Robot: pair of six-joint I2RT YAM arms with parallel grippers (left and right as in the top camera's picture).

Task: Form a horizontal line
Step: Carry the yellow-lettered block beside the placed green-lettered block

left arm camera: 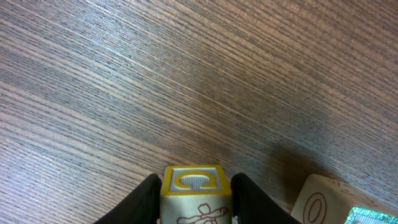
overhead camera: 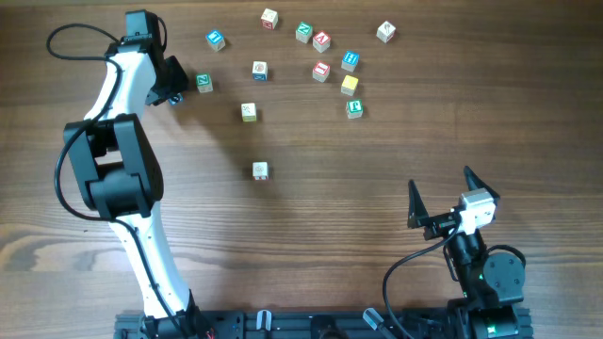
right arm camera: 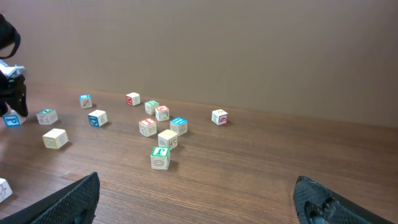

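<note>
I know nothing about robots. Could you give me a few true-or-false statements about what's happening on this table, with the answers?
1. The left hand has a yellow-rimmed cube between its fingers. True.
2. The right hand is gripping a cube. False: it is wide open and empty, well away from every cube.
3. The cubes already form a neat row. False: they lie scattered over the far part of the table, most of them not touching.
4. One lone cube sits apart from the rest, nearer the middle of the table. True.
</note>
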